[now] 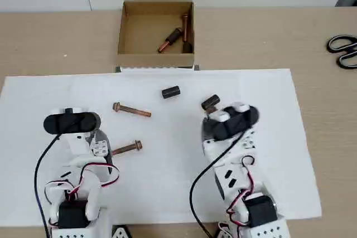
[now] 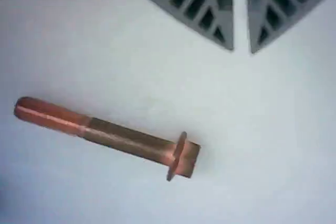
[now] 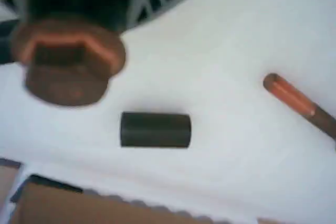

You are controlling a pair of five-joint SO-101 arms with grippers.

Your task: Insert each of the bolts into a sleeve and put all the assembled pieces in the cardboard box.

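A white sheet (image 1: pixel 268 137) lies on the table (image 1: pixel 56 37); the cardboard box (image 1: pixel 156 59) behind it holds two assembled pieces (image 1: pixel 170 39). The right gripper (image 1: pixel 212 110) clamps a sleeved bolt (image 3: pixel 68 69). The left gripper (image 2: pixel 241 50), barely parted and empty, hangs near one bolt (image 2: pixel 113 136); another bolt (image 1: pixel 131 110) and a loose sleeve (image 1: pixel 170 91) lie mid-sheet.

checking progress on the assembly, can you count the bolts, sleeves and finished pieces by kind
assembled pieces in the cardboard box: 2
bare bolts on the paper: 2
bare sleeves on the paper: 1
bolt in a sleeve held by the right gripper: 1
total: 6
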